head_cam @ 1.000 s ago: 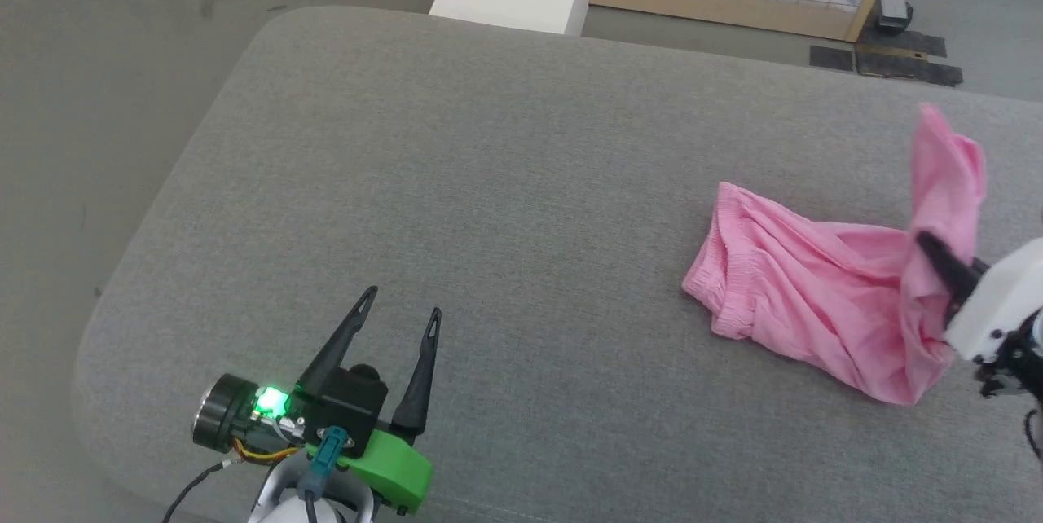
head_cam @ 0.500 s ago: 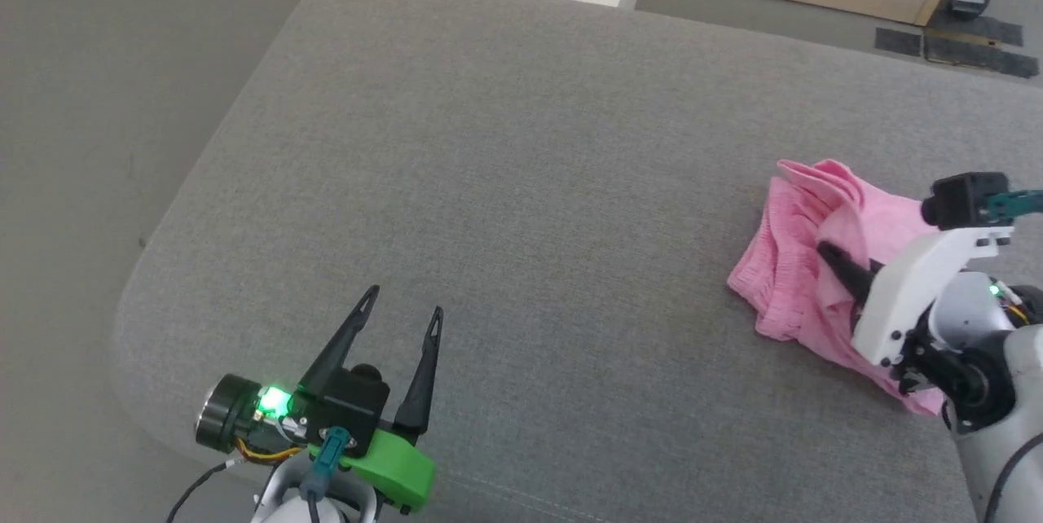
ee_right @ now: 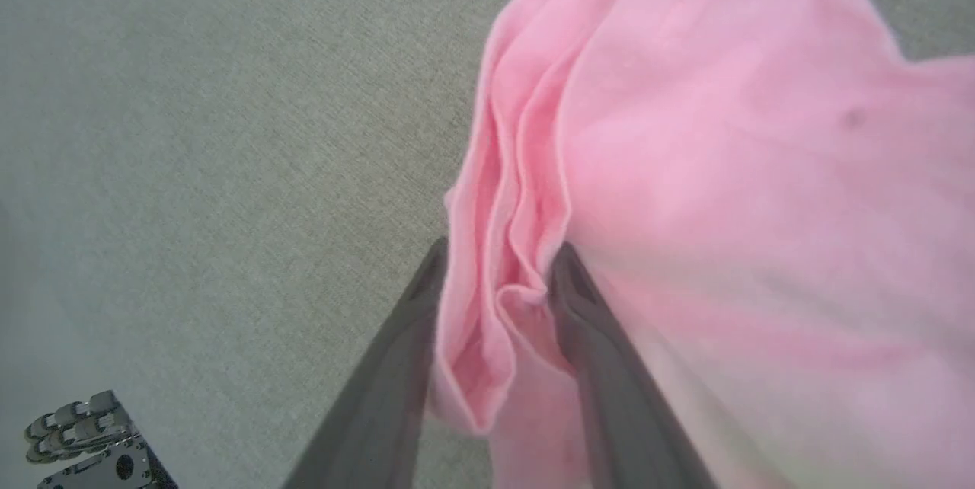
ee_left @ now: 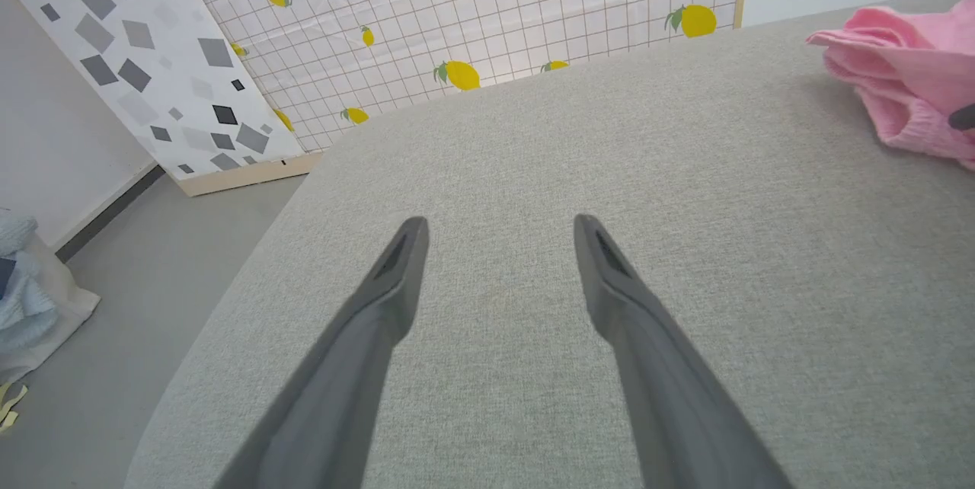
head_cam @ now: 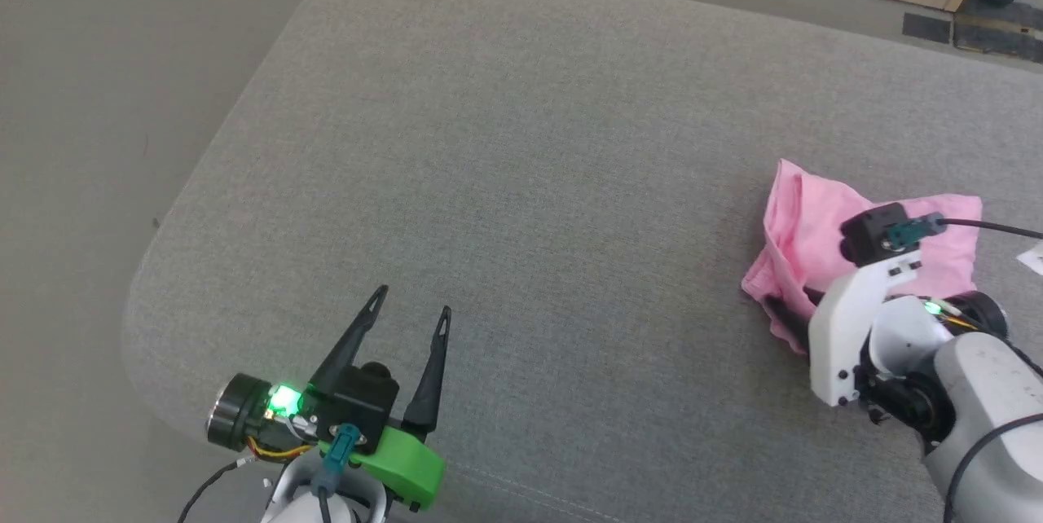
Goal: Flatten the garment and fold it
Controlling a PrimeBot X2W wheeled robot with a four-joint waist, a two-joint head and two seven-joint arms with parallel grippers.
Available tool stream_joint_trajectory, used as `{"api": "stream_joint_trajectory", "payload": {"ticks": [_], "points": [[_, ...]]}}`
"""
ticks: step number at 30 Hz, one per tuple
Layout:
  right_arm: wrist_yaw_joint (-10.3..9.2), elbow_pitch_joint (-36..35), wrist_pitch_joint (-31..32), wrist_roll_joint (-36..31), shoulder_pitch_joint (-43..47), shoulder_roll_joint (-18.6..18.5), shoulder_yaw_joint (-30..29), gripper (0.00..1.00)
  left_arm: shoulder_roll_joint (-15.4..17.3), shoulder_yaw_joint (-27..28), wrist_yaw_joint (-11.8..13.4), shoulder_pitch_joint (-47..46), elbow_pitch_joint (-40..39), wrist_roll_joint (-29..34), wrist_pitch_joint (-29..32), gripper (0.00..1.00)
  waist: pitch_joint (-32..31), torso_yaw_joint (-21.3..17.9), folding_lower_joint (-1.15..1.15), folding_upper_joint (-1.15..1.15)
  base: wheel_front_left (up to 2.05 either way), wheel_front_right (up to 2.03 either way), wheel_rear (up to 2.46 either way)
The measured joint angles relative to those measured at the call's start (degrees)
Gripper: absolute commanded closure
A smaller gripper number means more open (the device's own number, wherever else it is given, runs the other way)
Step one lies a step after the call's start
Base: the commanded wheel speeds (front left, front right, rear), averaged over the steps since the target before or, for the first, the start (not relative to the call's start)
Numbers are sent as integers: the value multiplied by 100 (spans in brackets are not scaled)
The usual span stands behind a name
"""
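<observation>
Two pincers: left pincer [head_cam: 411,299] wide open, empty; right pincer [ee_right: 500,245] half-parted astride a fold, grip unclear.
Garment: bright pink cotton shorts [head_cam: 807,221], bunched at grey fabric bench's [head_cam: 530,140] right side.
Risk: cloth could snag on withdrawal, undoing fold.

The right arm [head_cam: 839,344] hides part of the garment [head_cam: 803,234]; the left wrist view crops it.
</observation>
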Motion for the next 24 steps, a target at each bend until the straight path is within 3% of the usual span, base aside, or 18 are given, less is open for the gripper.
{"api": "stream_joint_trajectory", "payload": {"ticks": [10,13,18,24], "points": [[0,-439,-365,366,-349,-370,598,0,16,71,3,-8,108,-124,-38,0,-276,-318,0,0,0,0,0],[1,-753,-626,320,-604,-713,716,0,56,122,33,15,98,-182,-37,0,-384,-488,0,0,0,0,0],[1,-973,-1489,-92,-908,-1343,692,0,120,216,104,91,26,-356,-37,0,-531,-780,0,0,0,0,0],[1,-972,-2557,-498,-854,-1628,213,0,222,324,177,168,-126,-433,-37,0,-630,-1144,0,0,0,0,0]]}}
